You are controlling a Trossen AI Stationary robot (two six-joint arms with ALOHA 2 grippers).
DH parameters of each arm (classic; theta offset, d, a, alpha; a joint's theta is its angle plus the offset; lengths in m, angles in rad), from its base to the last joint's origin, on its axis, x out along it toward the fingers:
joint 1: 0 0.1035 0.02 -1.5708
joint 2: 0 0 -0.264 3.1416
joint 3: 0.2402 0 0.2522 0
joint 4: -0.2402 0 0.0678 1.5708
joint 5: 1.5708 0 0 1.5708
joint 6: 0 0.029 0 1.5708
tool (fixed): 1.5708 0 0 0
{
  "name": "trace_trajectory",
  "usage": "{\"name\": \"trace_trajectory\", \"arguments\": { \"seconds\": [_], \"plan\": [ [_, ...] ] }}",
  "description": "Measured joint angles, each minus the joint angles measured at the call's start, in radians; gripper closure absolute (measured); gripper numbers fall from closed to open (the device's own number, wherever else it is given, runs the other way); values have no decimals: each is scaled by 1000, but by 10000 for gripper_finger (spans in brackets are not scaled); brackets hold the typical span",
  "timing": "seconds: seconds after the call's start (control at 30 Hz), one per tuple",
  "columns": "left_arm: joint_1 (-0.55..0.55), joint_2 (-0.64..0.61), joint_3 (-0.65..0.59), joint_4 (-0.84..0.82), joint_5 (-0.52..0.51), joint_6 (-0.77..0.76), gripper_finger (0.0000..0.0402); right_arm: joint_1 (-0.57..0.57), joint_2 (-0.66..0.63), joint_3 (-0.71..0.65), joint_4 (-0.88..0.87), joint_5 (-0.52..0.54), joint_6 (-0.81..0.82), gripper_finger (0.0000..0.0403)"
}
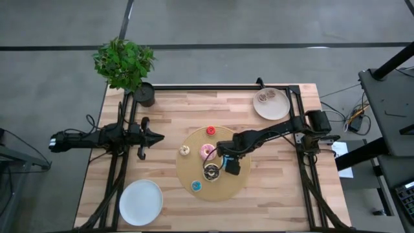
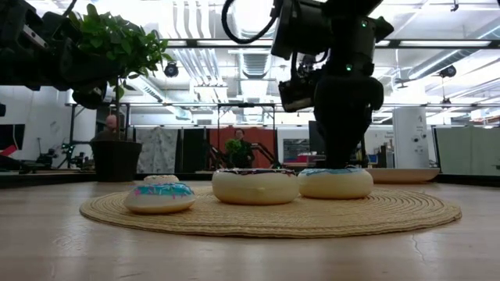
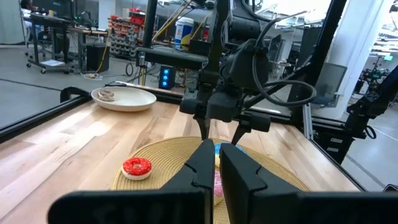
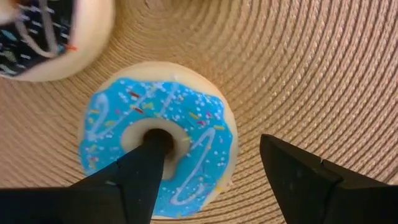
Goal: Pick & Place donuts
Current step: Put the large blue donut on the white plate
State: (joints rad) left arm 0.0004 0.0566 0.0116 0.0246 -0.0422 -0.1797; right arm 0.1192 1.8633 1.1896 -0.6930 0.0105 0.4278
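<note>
Several donuts lie on the round woven mat [image 1: 223, 188]: a red one [image 1: 210, 131], a small cream one [image 1: 184, 150], a pink one [image 1: 208, 153], a chocolate one [image 1: 211, 171] and a small blue one [image 1: 196, 186]. My right gripper [image 4: 211, 146] points down, open, over a larger blue-iced donut [image 4: 186, 112] that rests flat on the mat. One finger [image 4: 146, 165] stands in its hole, the other [image 4: 298, 171] outside its rim. My left gripper [image 1: 158, 136] waits shut at the table's left. My right gripper comes from above with one fingertip [image 4: 155, 140] down in the blue donut's hole and the other beyond the outer rim [image 4: 227, 143]. The ring's wall lies between the open fingers. Whether either finger touches the donut, I cannot tell. The donut lies flat on the mat.
The chocolate donut [image 4: 37, 37] lies right next to the blue one. A white plate [image 1: 140, 202] sits at the near left. Another plate [image 1: 272, 107] at the far right holds small ring-shaped things. A potted plant [image 1: 126, 65] stands at the far left corner.
</note>
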Motion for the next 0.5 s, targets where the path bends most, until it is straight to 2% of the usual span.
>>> {"name": "trace_trajectory", "arguments": {
  "seconds": [0.5],
  "plan": [
    [0, 0, 0, 0, 0, 0, 401, -6, 0, -29, 22, -8, 21, 167]
  ]
}}
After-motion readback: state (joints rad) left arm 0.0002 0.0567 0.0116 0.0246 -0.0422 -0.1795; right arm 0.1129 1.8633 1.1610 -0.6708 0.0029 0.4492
